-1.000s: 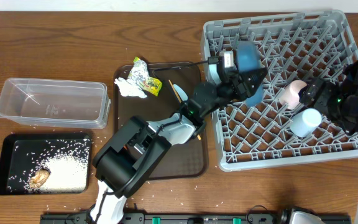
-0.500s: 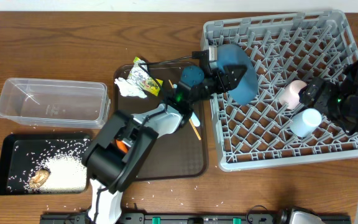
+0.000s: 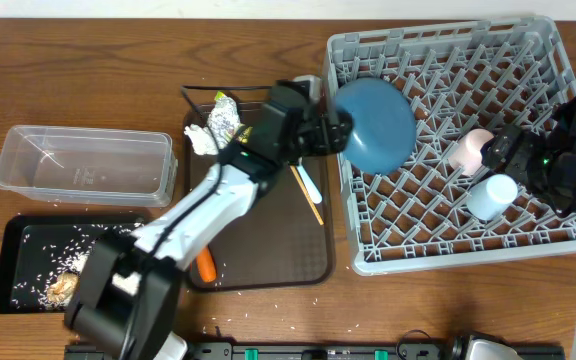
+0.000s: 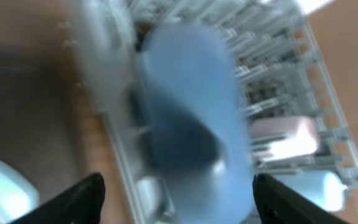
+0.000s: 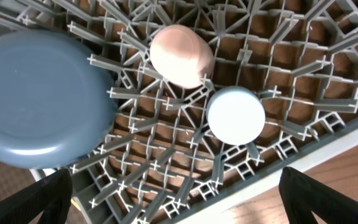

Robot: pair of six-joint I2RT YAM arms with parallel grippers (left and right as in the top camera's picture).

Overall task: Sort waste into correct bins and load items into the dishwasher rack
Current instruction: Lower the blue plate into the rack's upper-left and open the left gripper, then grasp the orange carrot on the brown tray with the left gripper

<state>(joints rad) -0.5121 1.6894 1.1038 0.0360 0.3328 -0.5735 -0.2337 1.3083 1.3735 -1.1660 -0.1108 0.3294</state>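
The plate (image 3: 373, 122) lies tilted in the rack (image 3: 438, 33), at its left side near the far corner, its edge reaching over the rack's left wall; the left gripper (image 3: 323, 127) is just beside that edge, above the brown tray (image 3: 268, 250); the left wrist view is blurred, yet it shows both fingers spread wide with the plate ahead of them; whether a finger touches the plate I cannot tell.

The right gripper (image 5: 182, 186) hangs over the right part of the rack, fingers wide apart, holding nothing; under it the pink cup (image 5: 180, 55) and the blue cup (image 5: 235, 115) stand mouth-down among the pegs, just beside each other, the pink one farther back.

On the brown tray, the wrapper (image 3: 225, 118) and the tissue (image 3: 203, 140) sit touching at the far left corner; the utensil (image 3: 308, 183) lies near the right edge; the carrot (image 3: 206, 265) lies by the near left edge, partly under the arm.

To the left on the desk (image 3: 88, 70) stands the tub (image 3: 86, 165); in front of it, the black tray (image 3: 18, 235) holds rice (image 3: 38, 280) and the lump (image 3: 63, 287); stray grains dot its floor.
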